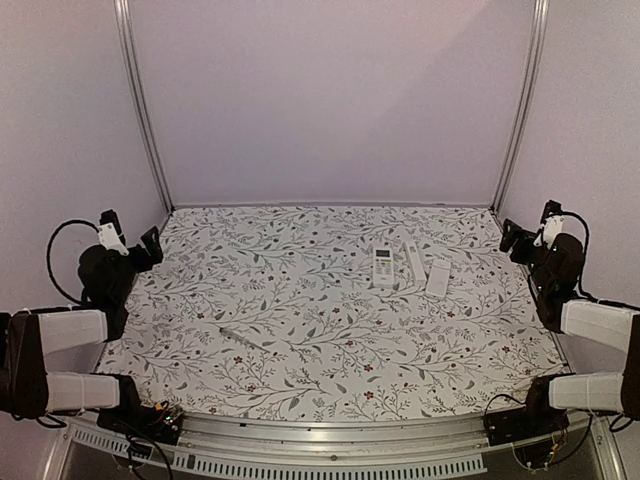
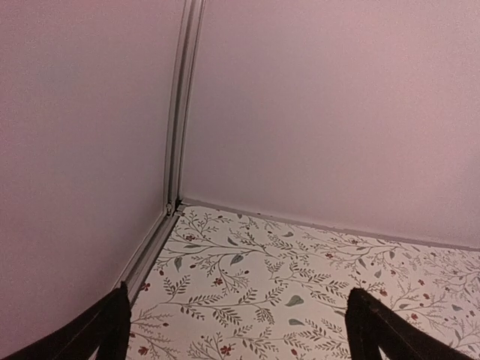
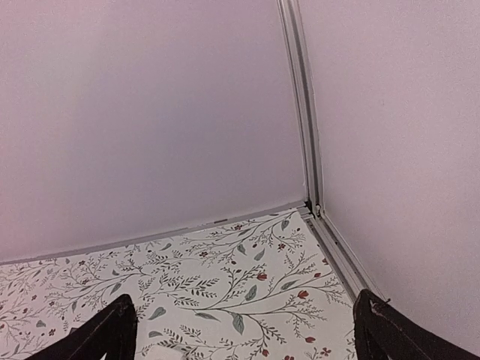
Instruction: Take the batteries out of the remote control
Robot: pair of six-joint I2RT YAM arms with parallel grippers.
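Three white remote pieces lie side by side on the floral table right of centre: a wider remote (image 1: 384, 266) with a screen and buttons, a slim one (image 1: 414, 258) and a plain one (image 1: 438, 277). No batteries show in any view. My left gripper (image 1: 150, 245) is open and empty at the far left edge, well away from the remotes; its wrist view shows both dark fingers (image 2: 101, 334) apart over bare cloth. My right gripper (image 1: 513, 240) is open and empty at the far right edge, right of the remotes; its fingers (image 3: 394, 334) stand wide apart.
A thin pale stick (image 1: 245, 338) lies left of centre on the floral table cover (image 1: 300, 380). Plain walls close the back and sides, with metal posts (image 1: 145, 110) in the back corners. A small white edge (image 3: 162, 353) shows at the bottom of the right wrist view.
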